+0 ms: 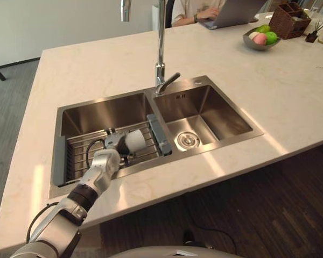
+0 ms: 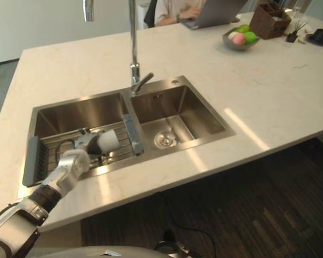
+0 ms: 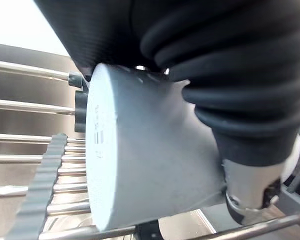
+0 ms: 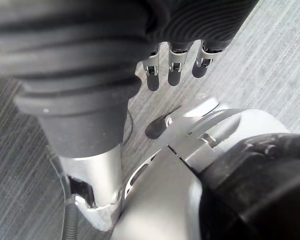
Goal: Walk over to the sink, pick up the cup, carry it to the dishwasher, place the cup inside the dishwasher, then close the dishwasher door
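A white cup (image 1: 134, 141) lies on its side over the wire drying rack (image 1: 78, 153) in the left basin of the steel sink (image 1: 215, 146). My left hand (image 1: 114, 142) reaches down into that basin from the near counter edge and is curled round the cup. In the left wrist view the cup (image 3: 140, 160) sits right against the palm, base outward, with the thumb (image 3: 245, 195) pressed on its side. My right hand (image 4: 172, 70) hangs low beside my body over the grey floor, fingers relaxed and holding nothing.
A tall faucet (image 1: 160, 54) rises behind the divider between the basins. The right basin holds just its drain (image 1: 187, 141). At the far end of the pale counter are a fruit bowl (image 1: 261, 37), a wicker basket (image 1: 289, 20) and a person at a laptop (image 1: 229, 12).
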